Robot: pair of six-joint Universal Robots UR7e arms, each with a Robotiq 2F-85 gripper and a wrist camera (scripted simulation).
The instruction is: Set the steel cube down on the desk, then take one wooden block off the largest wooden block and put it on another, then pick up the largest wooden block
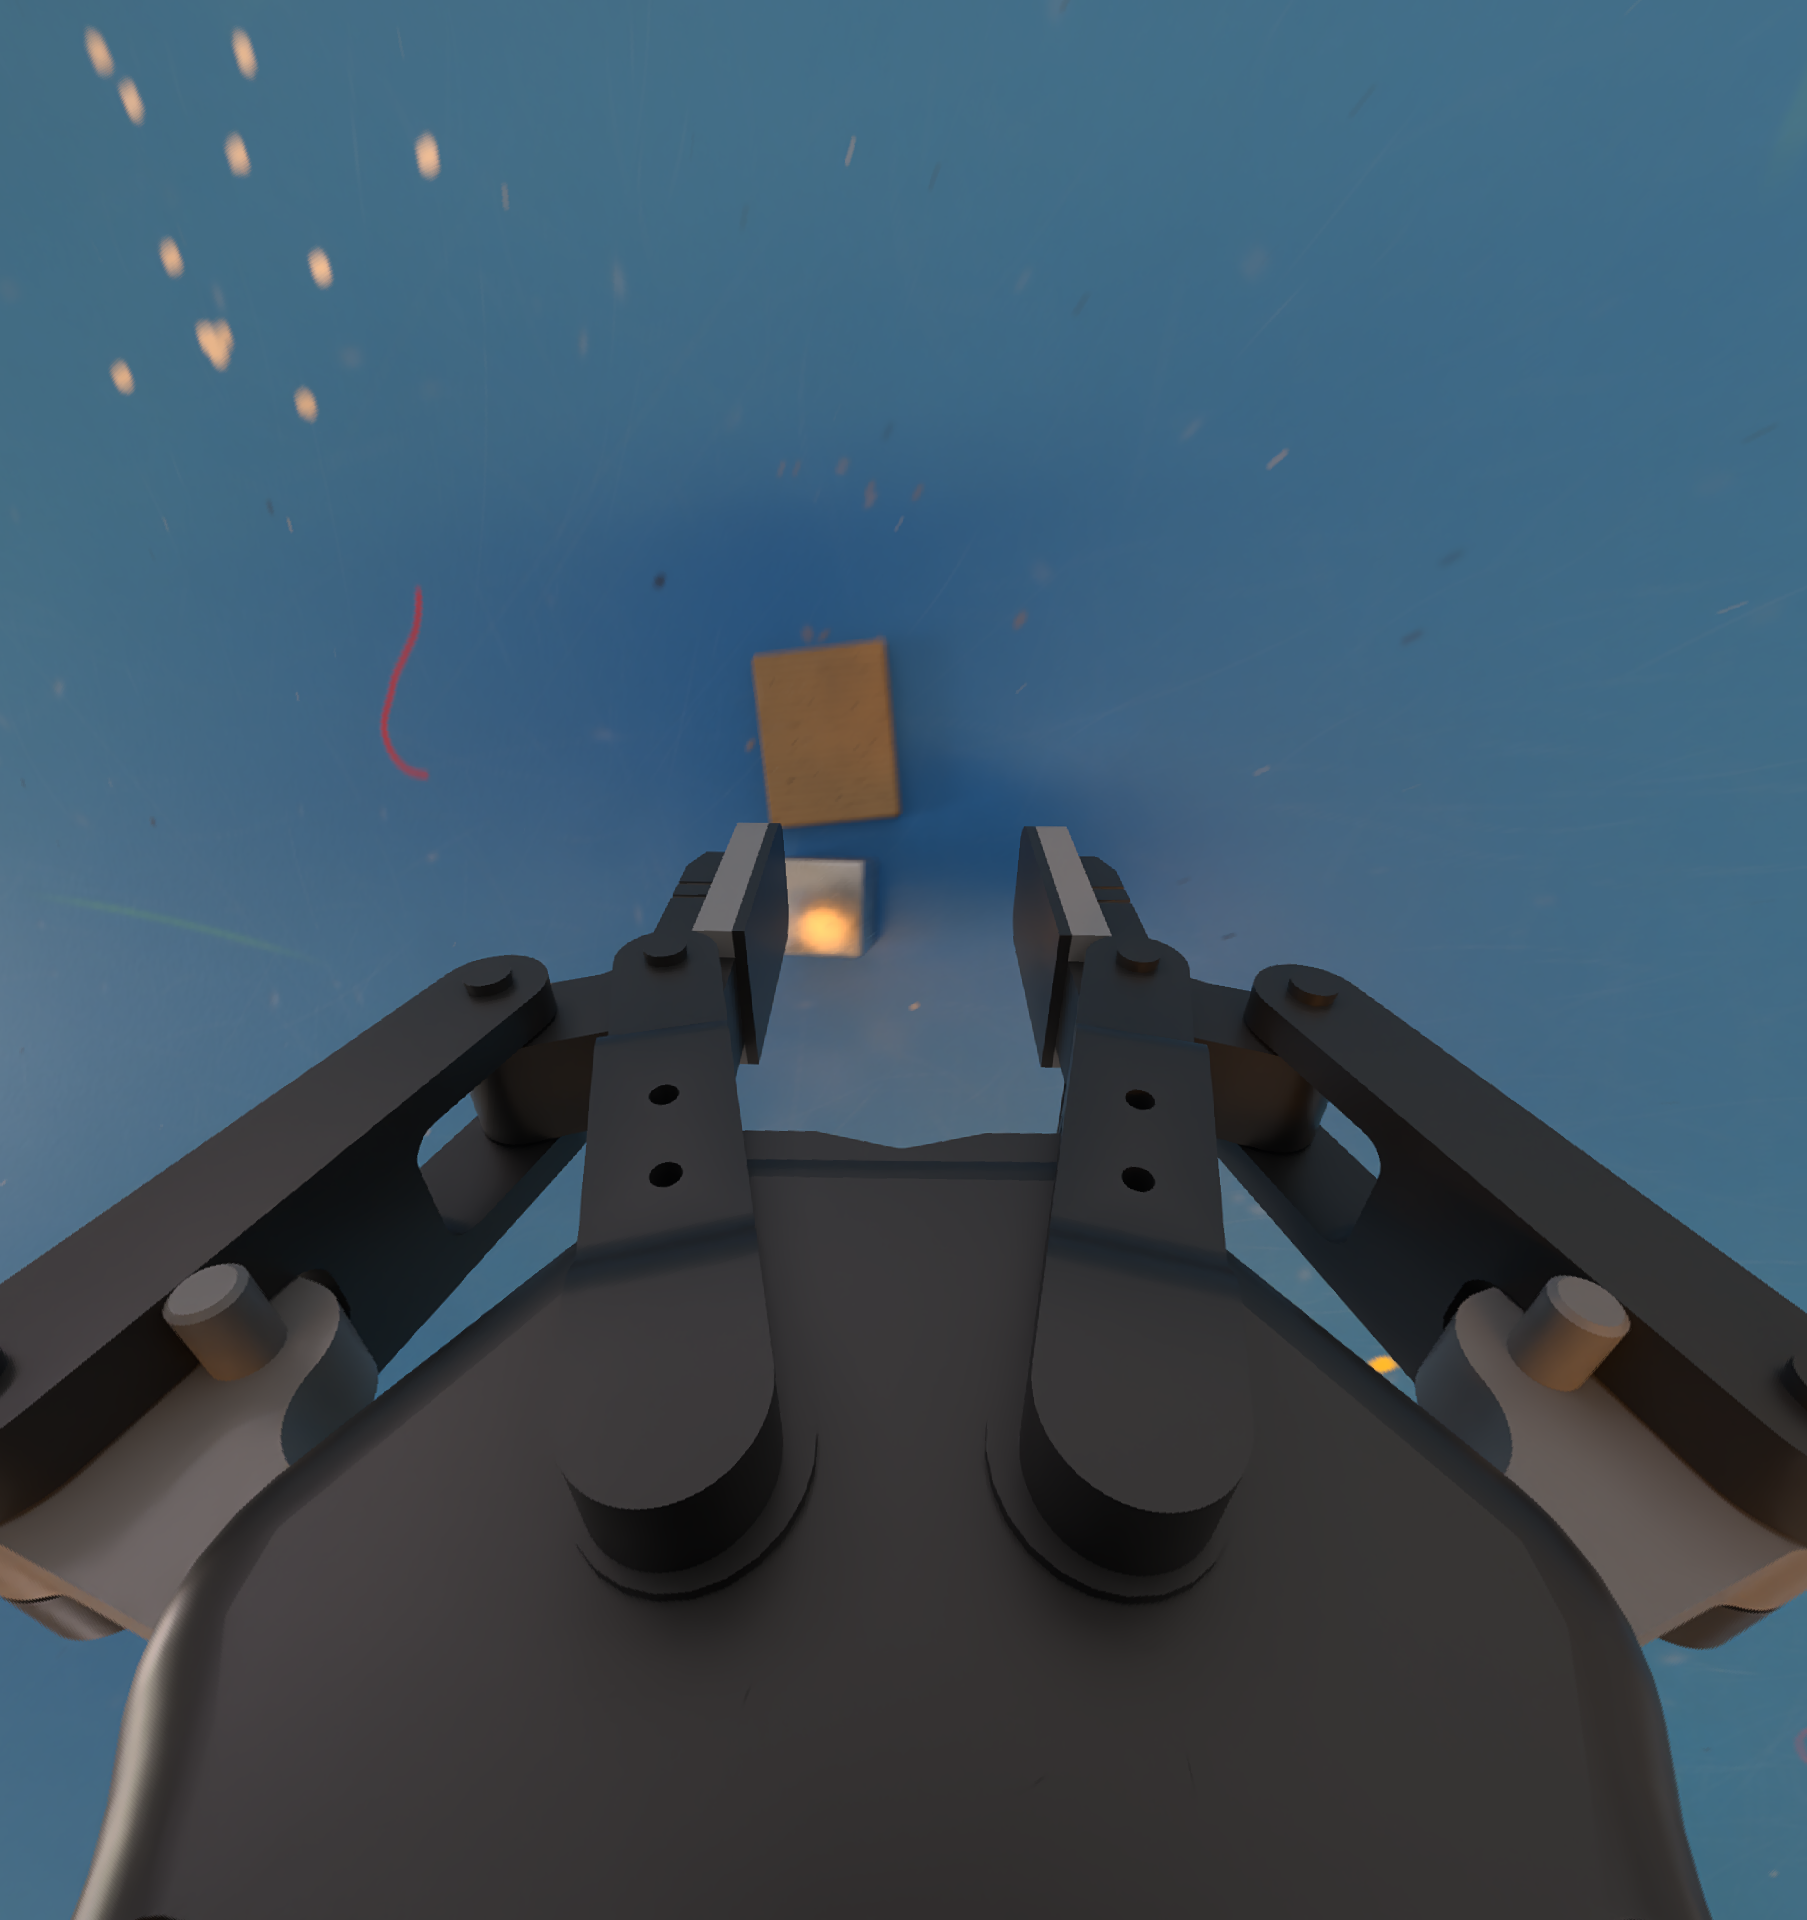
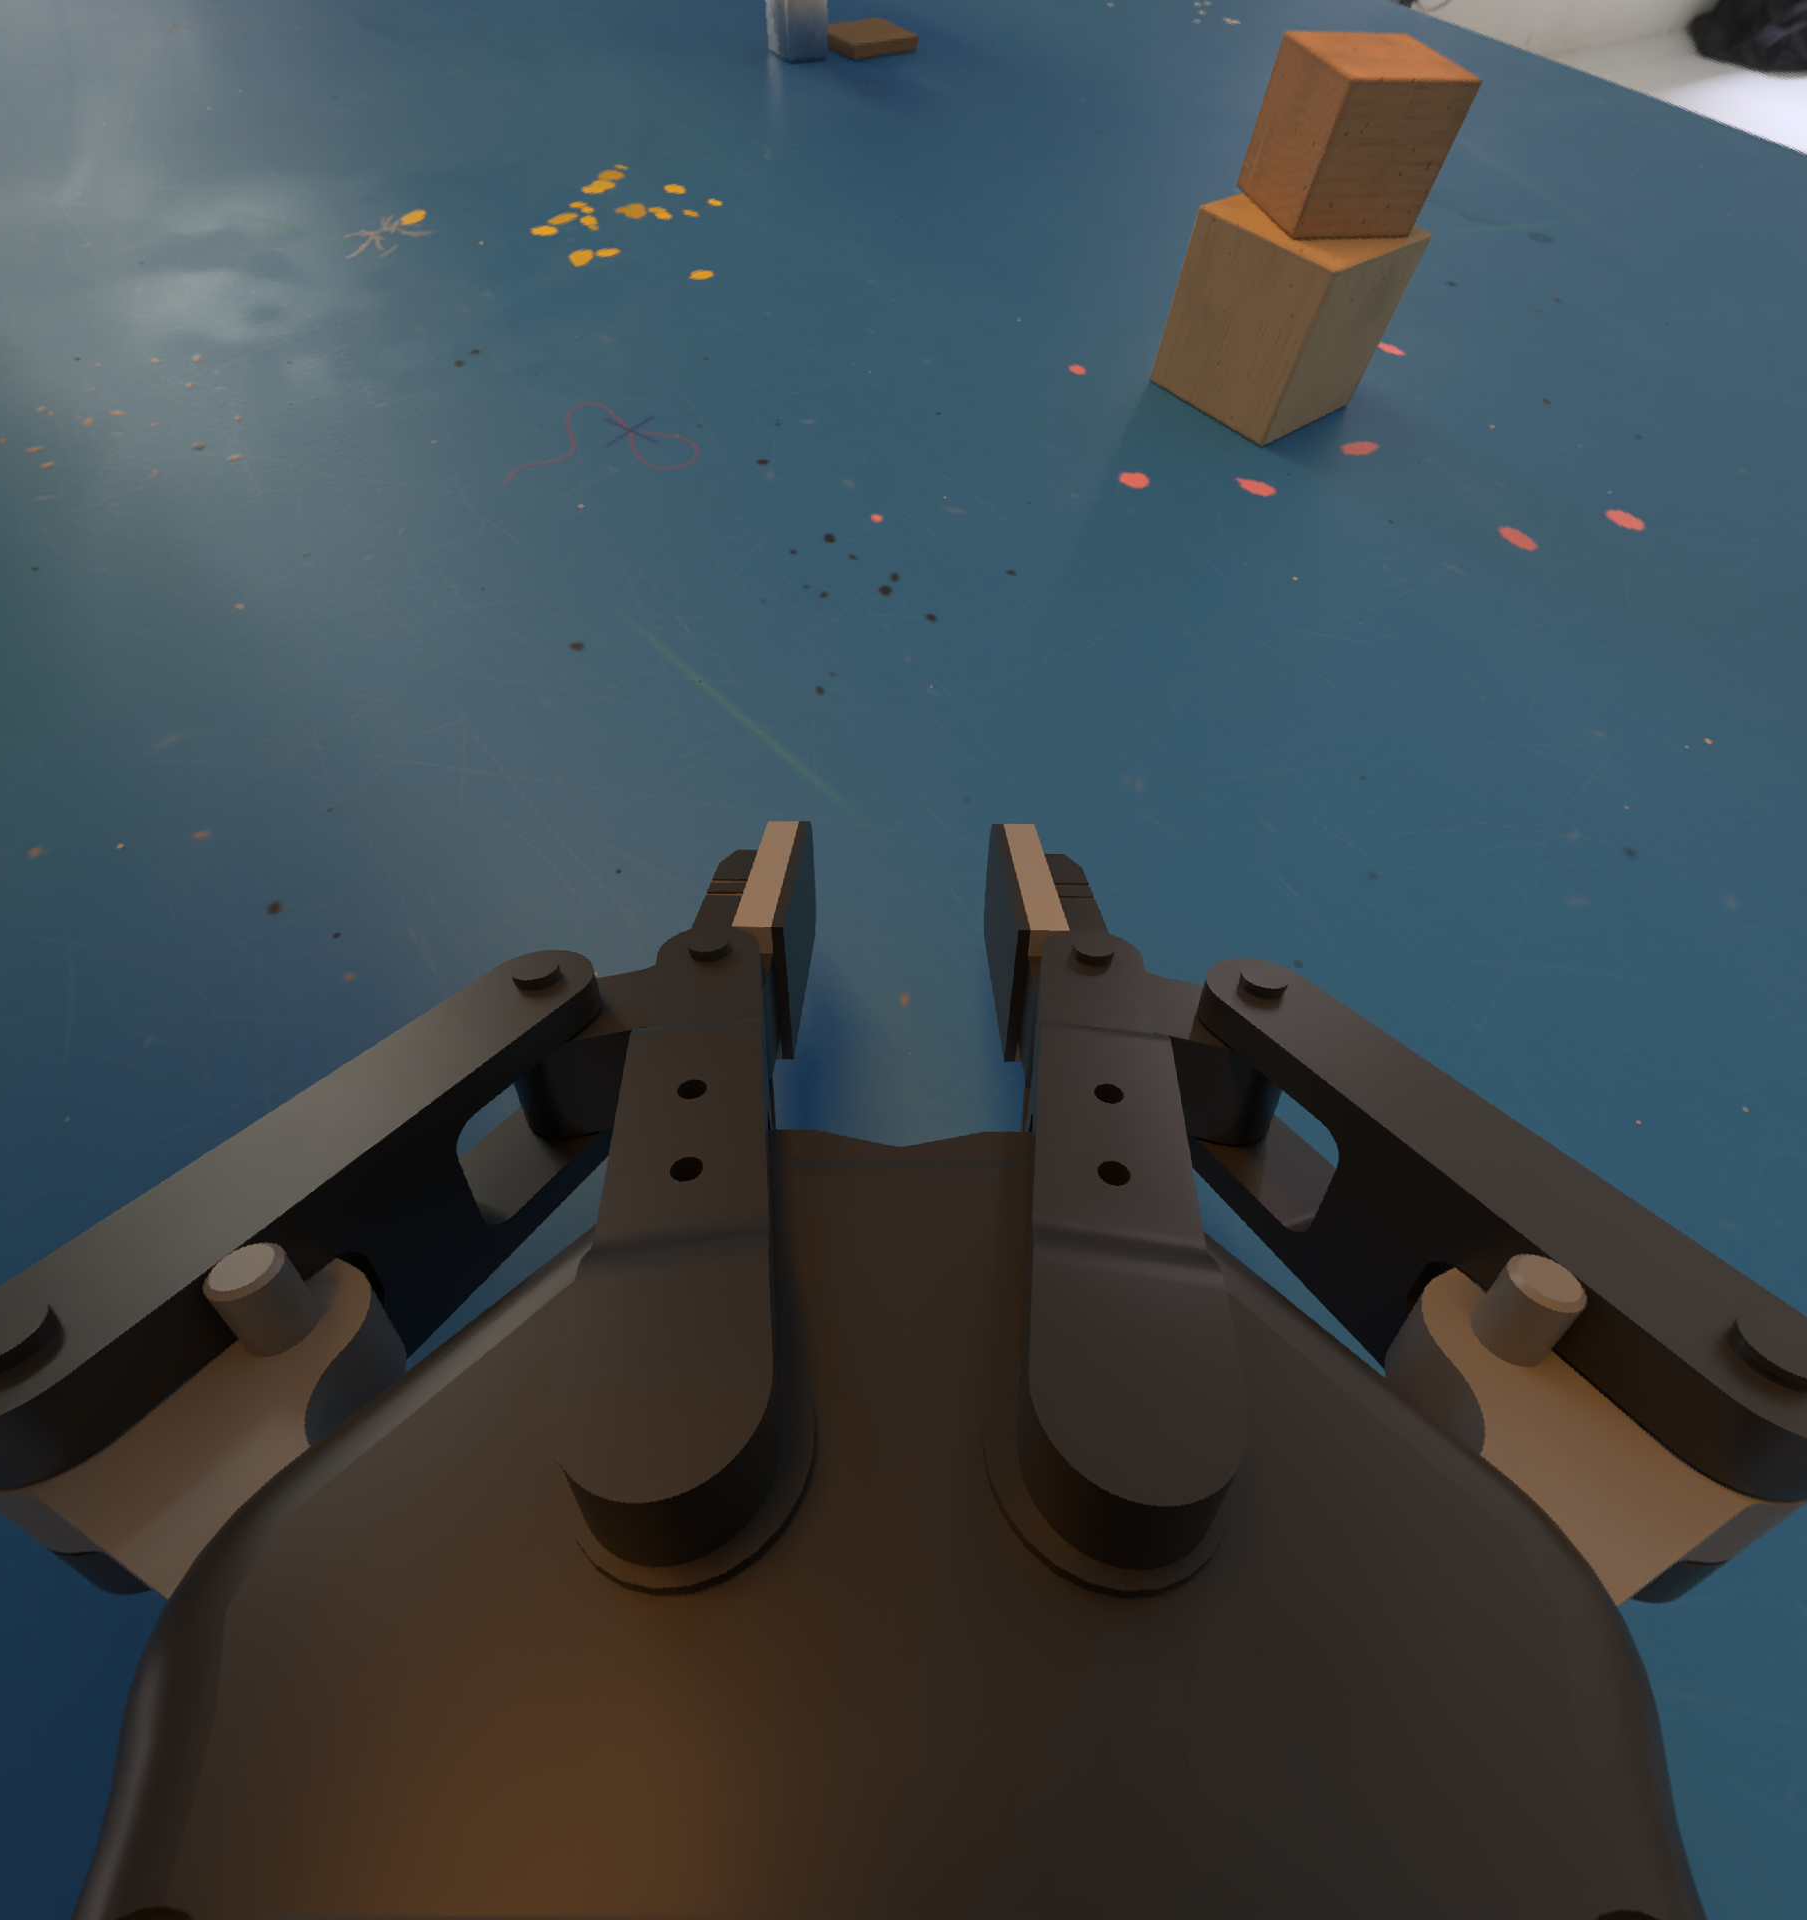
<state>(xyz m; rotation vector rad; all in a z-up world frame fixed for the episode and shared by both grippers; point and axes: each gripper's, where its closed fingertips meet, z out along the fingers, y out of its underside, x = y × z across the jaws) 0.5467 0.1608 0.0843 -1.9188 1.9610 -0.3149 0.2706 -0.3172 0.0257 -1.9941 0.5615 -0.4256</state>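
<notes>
Between the spread pads of the left gripper [image 1: 901, 883]: nothing held, only blue desk [image 1: 1398, 416] far below. Just past the left pad [image 1: 759, 914], partly hidden behind it: the steel cube [image 1: 828, 909], resting on the desk with a warm glint on its top face. Just beyond the cube, close but apart from it: a flat wooden block [image 1: 826, 731], lying on the desk. Farther left of the fingers: a red squiggle [image 1: 402, 686] and pale flecks on the desk.

Between the parted pads of the right gripper [image 2: 901, 883]: likewise nothing, bare desk [image 2: 359, 675]. Well ahead and to the right of the fingers: the largest wooden block [image 2: 1278, 332], pale, standing on the desk, with a reddish wooden cube [image 2: 1351, 135] on top, turned askew. Far ahead, at the upper edge: the steel cube [image 2: 797, 29] beside the flat block [image 2: 873, 38]. Ahead left: yellow paint spots [image 2: 608, 213].
</notes>
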